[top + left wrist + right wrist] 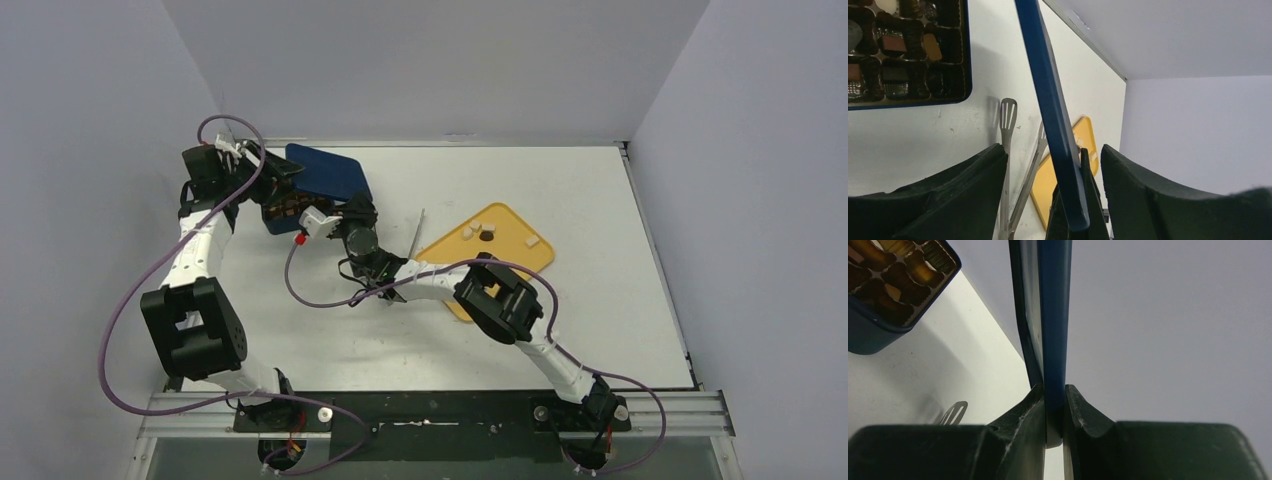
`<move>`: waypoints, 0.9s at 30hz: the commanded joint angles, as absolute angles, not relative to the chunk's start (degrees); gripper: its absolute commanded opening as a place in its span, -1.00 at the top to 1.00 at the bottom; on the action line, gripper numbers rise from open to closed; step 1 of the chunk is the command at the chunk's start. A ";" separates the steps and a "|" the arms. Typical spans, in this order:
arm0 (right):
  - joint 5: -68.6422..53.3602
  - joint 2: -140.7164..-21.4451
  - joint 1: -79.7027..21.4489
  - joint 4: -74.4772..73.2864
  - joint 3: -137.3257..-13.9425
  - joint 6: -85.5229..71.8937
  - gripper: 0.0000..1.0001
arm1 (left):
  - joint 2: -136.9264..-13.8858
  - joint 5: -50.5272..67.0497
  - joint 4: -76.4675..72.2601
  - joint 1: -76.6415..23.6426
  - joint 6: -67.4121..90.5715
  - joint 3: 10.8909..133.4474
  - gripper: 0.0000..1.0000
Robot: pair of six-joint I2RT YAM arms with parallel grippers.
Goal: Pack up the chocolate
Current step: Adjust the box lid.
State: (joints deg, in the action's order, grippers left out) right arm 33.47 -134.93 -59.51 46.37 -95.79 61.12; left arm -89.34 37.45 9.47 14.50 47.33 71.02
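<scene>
Counting across the desk point(420, 345): two arms, one blue lid point(325, 172), one blue box point(908, 104), one yellow tray point(510, 262) and one pair of metal tongs point(1008, 120). Five loose pieces of chocolate point(487, 236) lie on the tray, four cream-white and one dark brown. More pieces sit in the box's dark moulded pockets, brown and amber, too many hidden to count. They are too small to show any long axis or heading. The lid is a thin, flat, rigid panel with rounded corners, and in the top view it partly covers the box. The right end effector point(1055, 390) is clamped on the lid's edge. The left end effector point(1053, 150) stands wide, with the lid passing between its fingers unpinched. The tongs have slotted tips.
</scene>
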 commanded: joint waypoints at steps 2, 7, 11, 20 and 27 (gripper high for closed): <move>35.16 -134.95 -60.17 52.59 -99.37 64.37 0.85 | -88.33 36.69 9.95 13.31 45.78 72.47 -0.20; 35.52 -135.65 -60.08 52.80 -99.66 66.35 0.84 | -87.07 35.76 11.28 12.23 45.61 72.35 0.02; 36.38 -135.89 -60.08 52.61 -100.02 67.05 0.84 | -85.08 33.79 14.69 12.30 44.25 72.13 0.04; 37.44 -136.43 -60.33 53.88 -99.67 70.51 0.83 | -80.06 33.74 15.50 12.30 44.27 68.53 0.29; 38.03 -135.71 -60.57 54.10 -98.91 70.42 0.68 | -79.80 33.86 15.13 12.38 44.75 69.61 0.75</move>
